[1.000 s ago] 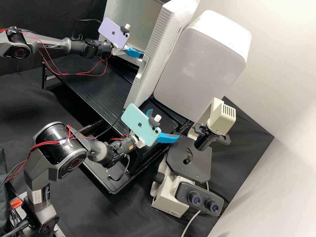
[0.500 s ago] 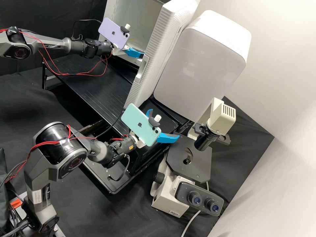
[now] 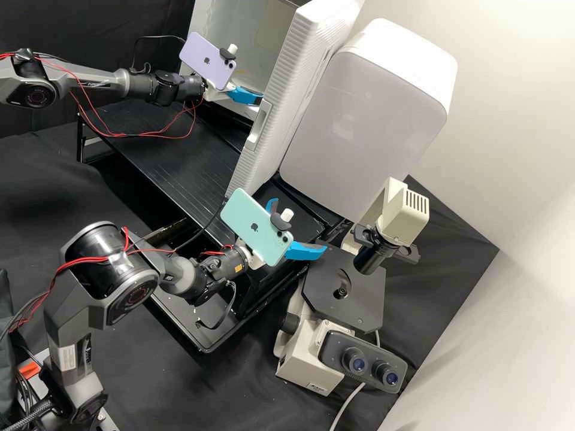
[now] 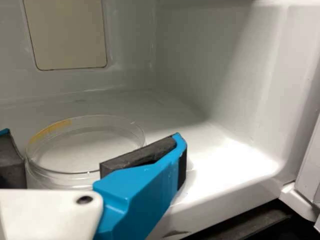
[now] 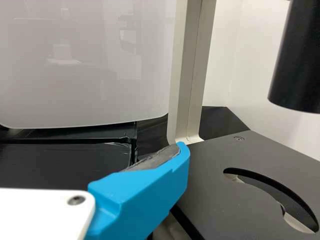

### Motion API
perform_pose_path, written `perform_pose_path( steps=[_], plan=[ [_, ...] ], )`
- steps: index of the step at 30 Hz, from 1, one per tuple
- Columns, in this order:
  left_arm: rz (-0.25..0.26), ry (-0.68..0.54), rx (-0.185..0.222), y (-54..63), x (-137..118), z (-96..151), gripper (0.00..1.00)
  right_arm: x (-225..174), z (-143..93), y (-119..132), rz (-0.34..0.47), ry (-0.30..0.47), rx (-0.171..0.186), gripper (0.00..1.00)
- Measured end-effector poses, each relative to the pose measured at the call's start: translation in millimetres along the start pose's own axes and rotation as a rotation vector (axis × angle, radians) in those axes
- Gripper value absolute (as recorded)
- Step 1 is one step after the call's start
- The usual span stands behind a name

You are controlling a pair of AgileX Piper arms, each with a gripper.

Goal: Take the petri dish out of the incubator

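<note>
A clear petri dish point(image 4: 80, 150) with a yellowish mark on its rim sits on the white floor of the incubator point(image 4: 225, 150). My left gripper point(image 4: 92, 145) reaches into the chamber, and its two blue fingers press against opposite sides of the dish. From above, that gripper point(image 3: 247, 96) is at the incubator's mouth, beside the open ribbed door point(image 3: 287, 90). My right gripper point(image 3: 296, 230) hangs open and empty low at the front, over the edge of the microscope stage point(image 5: 240, 165). One blue finger point(image 5: 150, 185) of it is visible in the right wrist view.
A big white box point(image 3: 371, 108) stands to the right of the incubator door. A microscope point(image 3: 341, 341) with a black stage point(image 3: 344, 287) occupies the front right. A long black ribbed platform point(image 3: 179, 161) runs under both arms. Red cables trail from the left arm point(image 3: 120, 129).
</note>
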Motion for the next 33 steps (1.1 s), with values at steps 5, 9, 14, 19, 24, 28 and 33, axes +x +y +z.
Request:
perform_pose_path(
  steps=[5, 9, 14, 19, 24, 28, 33],
  plan=[
    [0.000, 0.000, 0.001, 0.0, 0.0, 0.0, 0.00, 0.0, 0.0, 0.0, 0.000, 0.000, 0.000, 1.00],
    [0.002, -0.001, 0.009, 0.2, 0.0, 0.0, 0.00, 0.0, 0.0, 0.0, 0.000, 0.000, 0.000, 1.00],
    [0.001, -0.008, 0.011, -0.8, -0.7, 3.3, 0.00, 0.0, 0.0, 0.0, 0.000, 0.000, 0.000, 1.00],
    [0.002, -0.009, 0.016, -0.7, -0.8, 3.6, 0.00, 0.0, 0.0, 0.0, 0.000, 0.000, 0.000, 1.00],
    [0.002, -0.009, 0.012, -0.7, -0.8, 3.6, 0.00, 0.0, 0.0, 0.0, 0.000, 0.000, 0.000, 1.00],
    [0.002, -0.009, 0.009, -0.7, -0.8, 3.6, 0.00, 0.0, 0.0, 0.0, 0.000, 0.000, 0.000, 1.00],
    [0.002, -0.009, 0.008, -0.7, -0.8, 3.6, 0.00, 0.0, 0.0, 0.0, 0.000, 0.000, 0.000, 1.00]
  ],
)
